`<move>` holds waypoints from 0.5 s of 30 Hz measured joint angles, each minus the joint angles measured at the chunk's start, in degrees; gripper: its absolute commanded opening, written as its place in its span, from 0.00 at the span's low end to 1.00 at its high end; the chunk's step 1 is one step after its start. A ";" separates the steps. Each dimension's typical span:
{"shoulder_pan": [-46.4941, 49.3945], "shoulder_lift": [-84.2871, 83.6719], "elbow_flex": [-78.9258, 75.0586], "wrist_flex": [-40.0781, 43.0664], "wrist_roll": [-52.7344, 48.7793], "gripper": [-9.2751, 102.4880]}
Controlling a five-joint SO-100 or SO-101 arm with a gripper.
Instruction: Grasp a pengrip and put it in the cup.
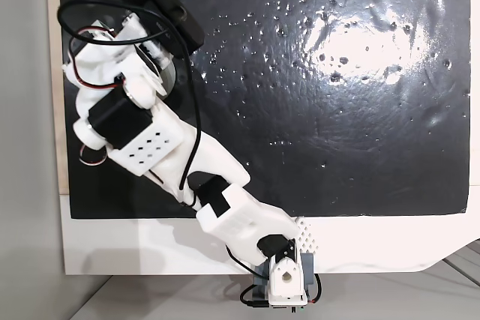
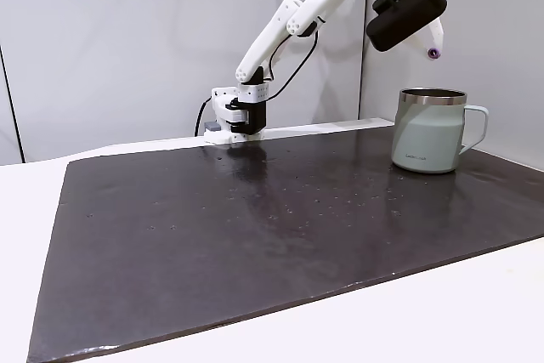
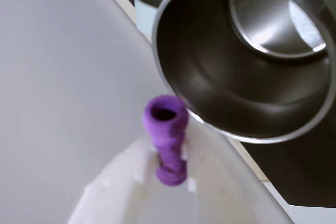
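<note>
The purple ribbed pengrip (image 3: 167, 129) is pinched between my gripper's (image 3: 169, 153) white fingers, its hollow end pointing outward. In the wrist view it sits just off the lower left rim of the cup (image 3: 247, 51), whose shiny steel inside is open below. In a fixed view from the side, my gripper (image 2: 433, 44) hangs high above the pale grey-green cup (image 2: 429, 129) with the pengrip (image 2: 435, 51) poking out beneath it. The cup stands upright at the right of the black mat (image 2: 255, 227), handle to the right.
My white arm (image 1: 157, 148) stretches from its base (image 2: 234, 116) at the mat's far edge to the cup. A grey wall stands behind the table. White table surface (image 2: 425, 320) borders the mat.
</note>
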State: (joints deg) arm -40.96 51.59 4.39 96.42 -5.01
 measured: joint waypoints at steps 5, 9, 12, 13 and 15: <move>-0.09 0.00 0.00 0.00 0.00 0.30; -0.09 0.00 0.88 0.00 0.00 0.30; -0.09 0.00 1.93 0.00 0.00 0.30; -0.09 0.00 2.02 0.00 0.00 0.30; -0.09 0.00 2.11 0.00 0.00 0.30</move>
State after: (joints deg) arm -41.04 51.59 6.50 96.42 -5.01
